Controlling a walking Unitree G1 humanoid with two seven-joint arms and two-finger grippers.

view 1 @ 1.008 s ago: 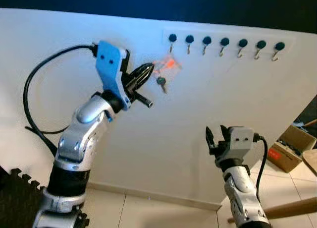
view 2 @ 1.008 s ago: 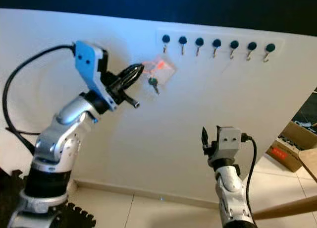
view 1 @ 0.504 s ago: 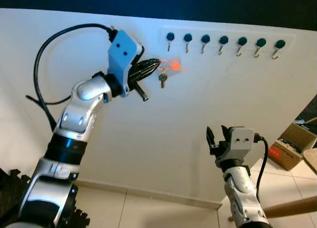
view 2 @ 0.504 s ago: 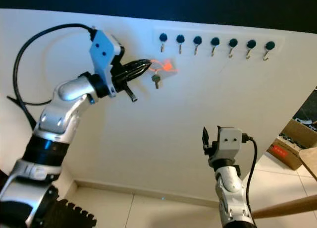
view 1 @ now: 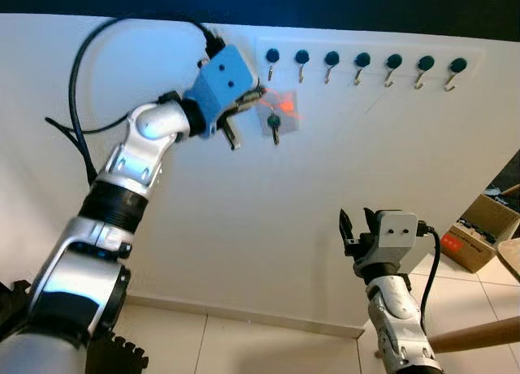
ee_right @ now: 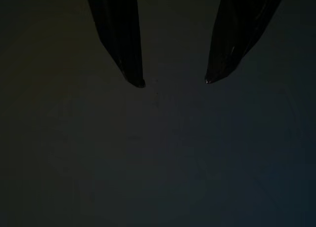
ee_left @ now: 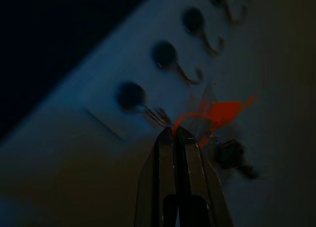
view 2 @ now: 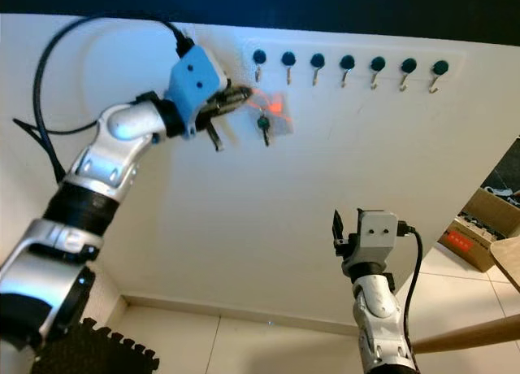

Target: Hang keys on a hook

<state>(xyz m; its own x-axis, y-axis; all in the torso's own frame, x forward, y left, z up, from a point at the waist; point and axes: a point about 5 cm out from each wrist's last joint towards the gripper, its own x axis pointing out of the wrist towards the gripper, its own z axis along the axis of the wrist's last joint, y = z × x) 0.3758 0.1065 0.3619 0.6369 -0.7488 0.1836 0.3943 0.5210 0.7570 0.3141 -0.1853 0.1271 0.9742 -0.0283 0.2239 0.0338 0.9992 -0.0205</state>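
Observation:
A row of several dark-knobbed hooks runs along the top of the white wall. My left gripper is raised just below the leftmost hook and is shut on the keys' orange ring. The keys dangle under it with an orange tag and clear plastic. In the left wrist view the ring sits right beside the leftmost hook's metal tip; whether they touch is unclear. My right gripper stands low at the right, open and holding nothing.
A cardboard box sits on the tiled floor at the far right, with a wooden leg slanting in below it. A black foam mat lies at the bottom left. A black cable loops from the left arm.
My left gripper has risen and moved right along the wall, carrying the keys from below and left of the hooks up to the leftmost hook. The right arm has stayed put.

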